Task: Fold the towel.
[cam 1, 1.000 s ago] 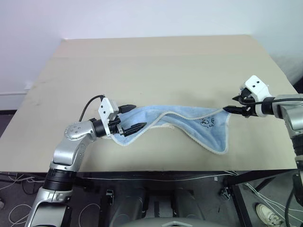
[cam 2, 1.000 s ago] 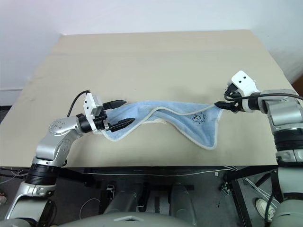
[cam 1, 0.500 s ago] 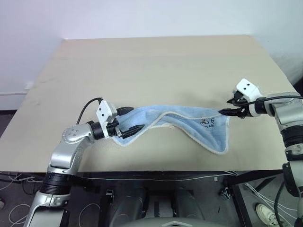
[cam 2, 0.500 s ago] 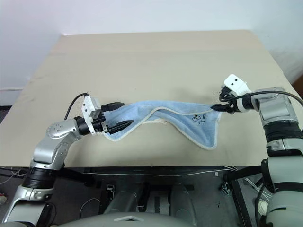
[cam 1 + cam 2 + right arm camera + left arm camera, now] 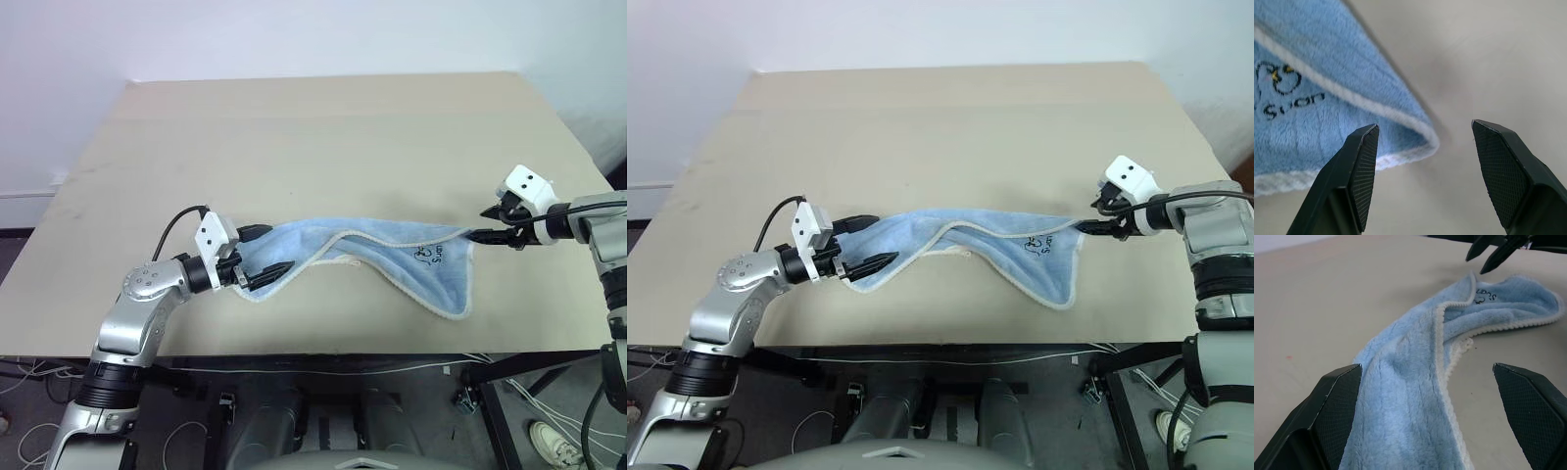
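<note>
Towel (image 5: 392, 253): light blue terry cloth with white stitched edging, lying crumpled and stretched sideways on the near half of the tabletop (image 5: 313, 137). It is partly doubled over itself, a white edge curving across the middle of it.
Towel's printed mark (image 5: 429, 257): small dark lettering, close to the towel's right end, just inside the corner that points at the right tool.
Towel's lower flap (image 5: 449, 299): hangs toward the near edge of the tabletop, below the printed mark, and lies flat on the surface.
Left tool (image 5: 263, 253): at the towel's left end, pointing roughly level along the cloth. Its two black fingers stand wide apart, one on each side of the towel's end. In the left wrist view the cloth runs away between the fingers (image 5: 1327, 411), and they are not closed on it.
Right tool (image 5: 1095, 222): just beside the towel's right corner, angled downward toward it. Its fingers are parted. In the right wrist view the towel's rounded corner (image 5: 1425, 139) lies between and beyond the two pads (image 5: 1364, 169), with a gap on each side, so nothing is gripped.
Tabletop: pale beige, bare around the towel.
Wall (image 5: 294, 39): white, beyond the far edge of the tabletop.
</note>
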Tool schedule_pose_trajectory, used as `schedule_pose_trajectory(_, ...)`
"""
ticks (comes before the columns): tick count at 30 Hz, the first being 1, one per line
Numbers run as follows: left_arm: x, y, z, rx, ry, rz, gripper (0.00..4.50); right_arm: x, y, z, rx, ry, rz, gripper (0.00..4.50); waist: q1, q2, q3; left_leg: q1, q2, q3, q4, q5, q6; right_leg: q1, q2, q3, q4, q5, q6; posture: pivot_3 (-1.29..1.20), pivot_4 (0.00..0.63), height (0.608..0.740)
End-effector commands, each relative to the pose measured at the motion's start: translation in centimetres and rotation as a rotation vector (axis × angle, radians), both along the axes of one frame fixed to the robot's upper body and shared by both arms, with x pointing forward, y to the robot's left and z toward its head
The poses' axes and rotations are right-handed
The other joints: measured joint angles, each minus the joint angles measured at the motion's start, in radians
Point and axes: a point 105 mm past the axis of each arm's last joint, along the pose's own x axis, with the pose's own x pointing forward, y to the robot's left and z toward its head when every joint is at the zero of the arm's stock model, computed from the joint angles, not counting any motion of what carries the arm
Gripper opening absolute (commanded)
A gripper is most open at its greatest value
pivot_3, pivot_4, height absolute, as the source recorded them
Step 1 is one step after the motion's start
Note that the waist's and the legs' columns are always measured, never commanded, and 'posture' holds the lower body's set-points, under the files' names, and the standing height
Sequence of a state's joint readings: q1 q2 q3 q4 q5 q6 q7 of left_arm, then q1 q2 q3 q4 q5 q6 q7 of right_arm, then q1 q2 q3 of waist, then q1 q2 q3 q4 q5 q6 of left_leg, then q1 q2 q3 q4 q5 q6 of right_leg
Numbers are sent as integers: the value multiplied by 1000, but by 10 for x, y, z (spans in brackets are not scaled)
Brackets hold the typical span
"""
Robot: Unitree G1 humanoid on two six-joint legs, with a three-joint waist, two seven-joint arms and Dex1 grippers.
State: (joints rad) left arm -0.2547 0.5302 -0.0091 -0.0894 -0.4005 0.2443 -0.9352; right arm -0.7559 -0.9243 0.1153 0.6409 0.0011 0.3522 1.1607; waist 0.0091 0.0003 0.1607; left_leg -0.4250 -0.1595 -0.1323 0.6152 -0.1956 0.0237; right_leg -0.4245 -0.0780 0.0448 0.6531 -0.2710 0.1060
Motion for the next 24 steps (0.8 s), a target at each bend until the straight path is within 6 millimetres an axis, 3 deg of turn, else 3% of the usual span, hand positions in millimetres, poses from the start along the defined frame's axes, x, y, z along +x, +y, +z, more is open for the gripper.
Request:
schedule_pose_trajectory(1,-2,0,14,3,-67,-4,4500,7,5,-1,-26,-20,11,3196,0,0,0,0,0,0,0,0,0,0,0,0,0,0,0,0,150,740)
schedule_pose_trajectory(7,-2,-2,15,4,-70,-5,4500,16,9,-12,-30,-13,11,3196,-2,0,0,0,0,0,0,0,0,0,0,0,0,0,0,0,150,740)
schedule_pose_trajectory(14,-3,-2,17,5,-74,-2,4500,27,11,-10,-28,-59,-12,3196,-6,0,0,1,0,0,0,0,0,1,0,0,1,0,0,0,150,740)
schedule_pose_trajectory(18,-3,-2,18,5,-74,-1,4500,28,9,-7,-8,-71,-15,2307,-5,0,0,1,0,0,0,0,0,1,0,0,1,0,0,0,150,740)
schedule_pose_trajectory(24,-3,-2,18,5,-75,-4,4500,30,9,-4,13,-95,-21,247,-5,0,0,1,0,0,0,1,0,1,0,0,1,0,0,0,150,740)
